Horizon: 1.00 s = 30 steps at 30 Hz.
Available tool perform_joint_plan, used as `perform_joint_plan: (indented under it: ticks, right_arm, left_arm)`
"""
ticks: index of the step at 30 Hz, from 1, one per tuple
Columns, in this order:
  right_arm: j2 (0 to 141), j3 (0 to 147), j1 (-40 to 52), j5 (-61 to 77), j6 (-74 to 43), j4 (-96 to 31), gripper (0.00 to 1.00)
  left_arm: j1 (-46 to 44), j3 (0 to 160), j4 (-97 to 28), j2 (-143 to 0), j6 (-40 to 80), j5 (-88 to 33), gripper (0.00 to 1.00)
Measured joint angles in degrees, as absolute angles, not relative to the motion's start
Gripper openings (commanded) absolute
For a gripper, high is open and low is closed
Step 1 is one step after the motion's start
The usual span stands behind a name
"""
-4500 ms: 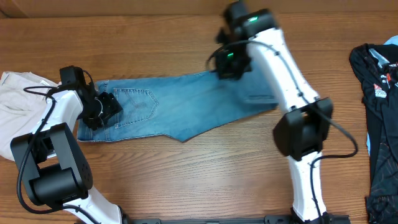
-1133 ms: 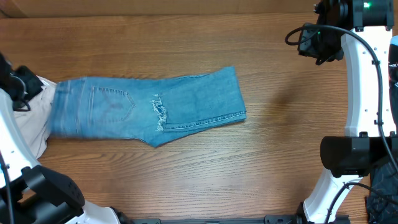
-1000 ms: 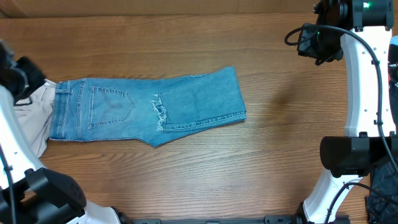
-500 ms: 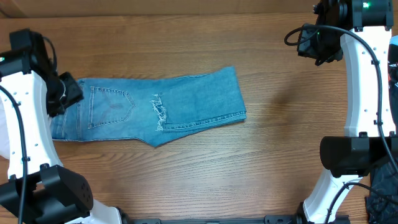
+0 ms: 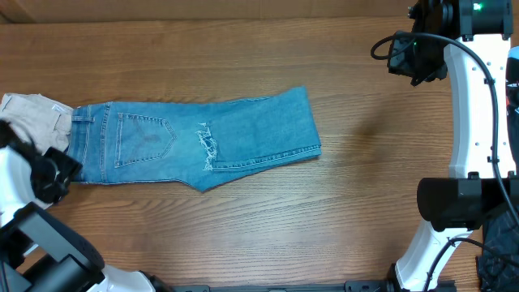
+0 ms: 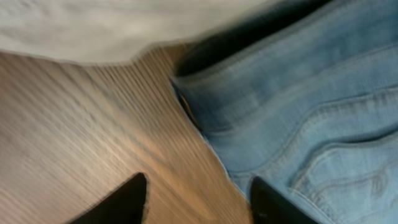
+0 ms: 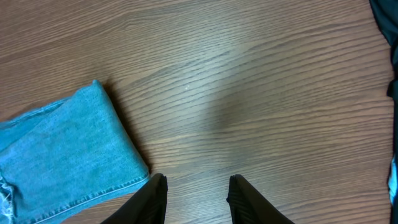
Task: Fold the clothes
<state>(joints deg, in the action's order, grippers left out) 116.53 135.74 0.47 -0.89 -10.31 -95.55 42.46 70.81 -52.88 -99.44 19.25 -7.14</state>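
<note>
The light-blue jeans (image 5: 195, 138) lie flat on the wooden table, folded over, with the waistband at the left and the folded end at the right. A back pocket and a frayed hem show on top. My left gripper (image 5: 55, 174) is low beside the waistband's near corner. In the left wrist view my left gripper (image 6: 199, 202) stands open over bare wood, its right fingertip (image 6: 277, 205) above the denim edge (image 6: 292, 124), and it holds nothing. My right gripper (image 5: 413, 57) hangs at the far right, away from the jeans. The right gripper (image 7: 198, 196) is open and empty, with the folded end (image 7: 62, 149) to its left.
Cream-white trousers (image 5: 28, 113) lie bunched at the left edge, touching the jeans' waistband, and show as white cloth (image 6: 124, 25) in the left wrist view. A black garment (image 5: 512, 77) lies at the table's right edge, a sliver of it (image 7: 385, 18) in the right wrist view.
My left arm has swung from beside the waistband's far corner down to its near corner, and its jaws have narrowed. The jeans have shifted, and the right arm has moved off them to the far right.
</note>
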Motion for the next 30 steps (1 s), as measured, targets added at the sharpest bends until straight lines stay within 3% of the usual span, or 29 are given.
perform_joint_plan:
  ticks: [3,22,24,25,26,27,28,30]
  right_arm:
    - [116.5,135.7,0.5,-0.9,-10.3,-95.5,0.37]
    - [116.5,135.7,0.5,-0.2,-10.3,-96.2,0.38]
    - [116.5,135.7,0.5,-0.2,-10.3,-96.2,0.38]
    - [116.5,135.7,0.5,-0.2,-10.3,-96.2,0.38]
    - [116.5,135.7,0.5,-0.2,-10.3,-96.2,0.38]
    - [116.5,135.7,0.5,-0.2,-10.3,-96.2,0.38]
    - [116.5,135.7,0.5,-0.2,-10.3,-96.3,0.38]
    - [116.5,135.7,0.5,-0.2,-10.3,-96.4,0.38]
  left_arm:
    - [43.6,67.2,-45.7,-99.4,17.9,-9.8,0.75]
    - [43.2,53.9,-22.9,-99.4,18.1,-13.3,0.78]
    - [43.2,52.8,-20.9,-99.4,18.2,-13.7,0.71]
    - [43.2,52.4,-20.1,-99.4,18.4,-14.0,0.61]
    - [43.2,52.0,-19.6,-99.4,18.8,-14.4,0.48]
    - [43.2,51.7,-19.1,-99.4,18.9,-15.1,0.22]
    - [43.2,51.6,-18.7,-99.4,18.7,-15.9,0.04]
    - [43.1,51.5,-17.4,-99.4,18.2,-17.9,0.04]
